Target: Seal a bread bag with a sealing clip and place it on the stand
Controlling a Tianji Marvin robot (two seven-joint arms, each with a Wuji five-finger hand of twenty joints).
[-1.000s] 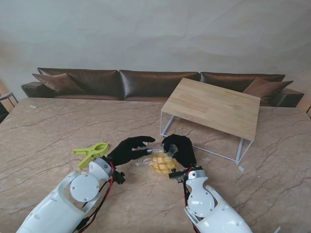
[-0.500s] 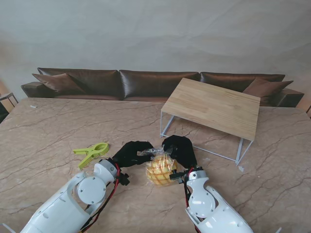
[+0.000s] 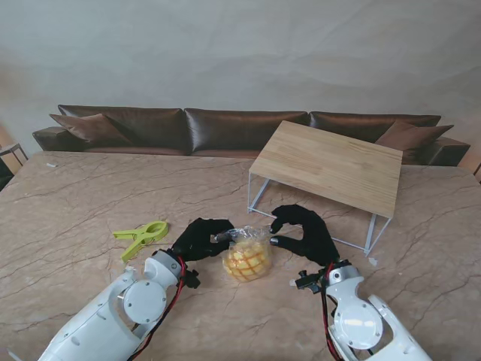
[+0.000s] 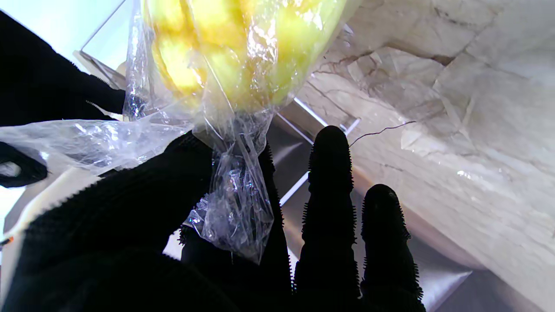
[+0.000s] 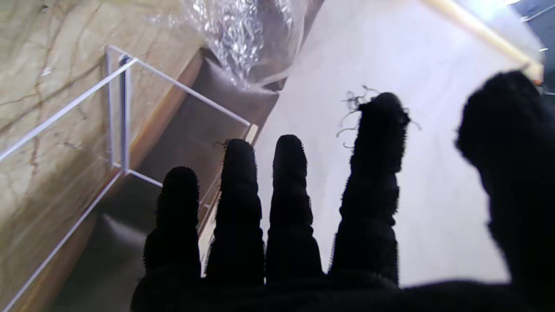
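Right hand [image 3: 304, 229] released, left hand [image 3: 199, 237] pinching bag [image 3: 246, 252]

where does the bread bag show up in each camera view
Stand view: the bread bag sits at centre, its neck pinched by the left hand.
Left wrist view: the bag fills the upper middle, its twisted neck lying over the fingers.
Right wrist view: only crinkled plastic at the edge.
Shared landmark: the stand's white frame.

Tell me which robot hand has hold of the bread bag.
The left robot hand pinches the bread bag by its twisted neck; the right robot hand is open beside it.
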